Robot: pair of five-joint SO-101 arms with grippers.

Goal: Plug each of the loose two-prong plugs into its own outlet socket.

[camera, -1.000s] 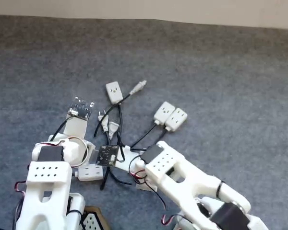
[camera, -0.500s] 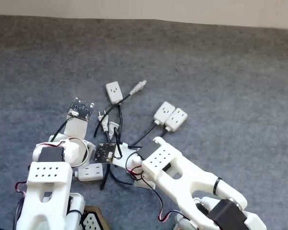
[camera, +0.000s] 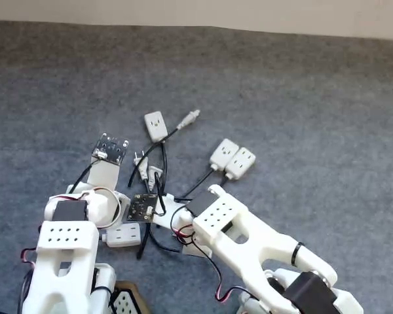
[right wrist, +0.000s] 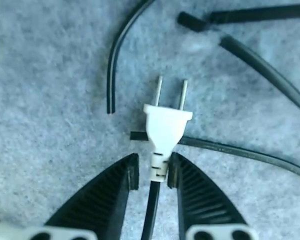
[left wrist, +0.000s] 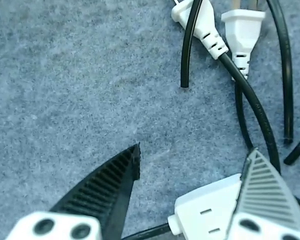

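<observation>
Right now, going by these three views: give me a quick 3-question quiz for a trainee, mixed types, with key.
1. True or false: the left gripper is shut.
2. The white plug at the right gripper has its prongs pointing: A) toward the gripper, B) away from the gripper, C) sideways, across the gripper.
3. In the left wrist view, how many plugs lie beyond the gripper?
Key: 1 false; it is open, with a white socket beside its grey finger. 2 B. 3 two: the tilted plug and the straight plug.
</observation>
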